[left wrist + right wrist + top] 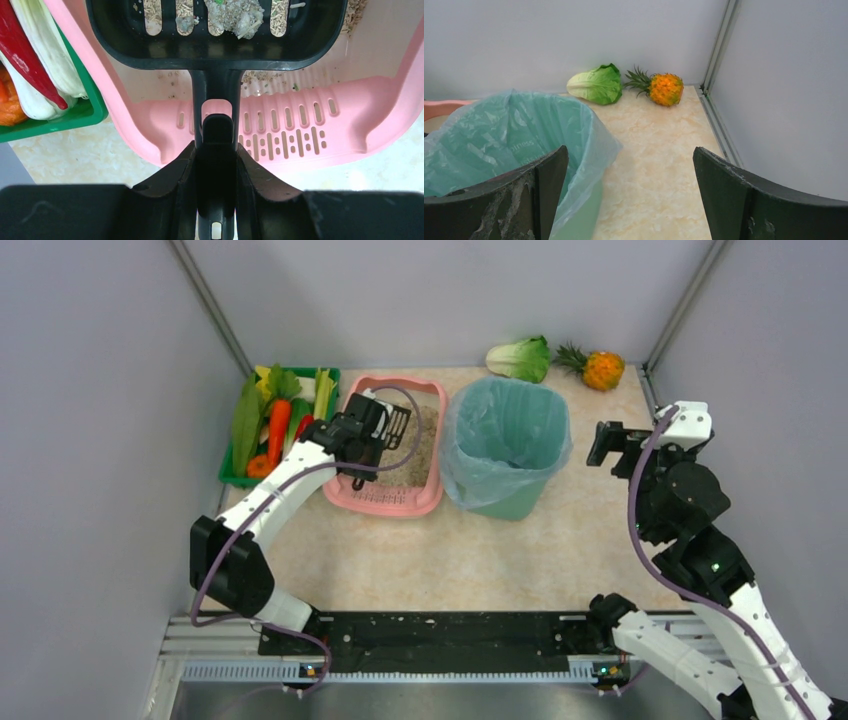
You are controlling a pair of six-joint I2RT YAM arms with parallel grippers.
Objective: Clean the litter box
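The pink litter box (385, 502) sits left of centre, its slotted grille (300, 135) at the near end and grey-beige litter inside. Above it my left gripper (372, 430) is shut on the handle of a black slotted scoop (397, 425). In the left wrist view the fingers (180, 175) clamp the handle, and the scoop (150, 50) carries a grey clump (232, 15) over the box's litter end. My right gripper (607, 445) hangs open and empty to the right of the bin, its own view showing bare table between the jaws (629, 150).
A teal bag-lined bin (500, 502) stands right of the litter box, touching it; its bag (499, 130) fills the left of the right wrist view. A green crate (230, 475) of vegetables lies left of the box. A lettuce (520, 358) and pineapple (600, 370) rest at the back wall.
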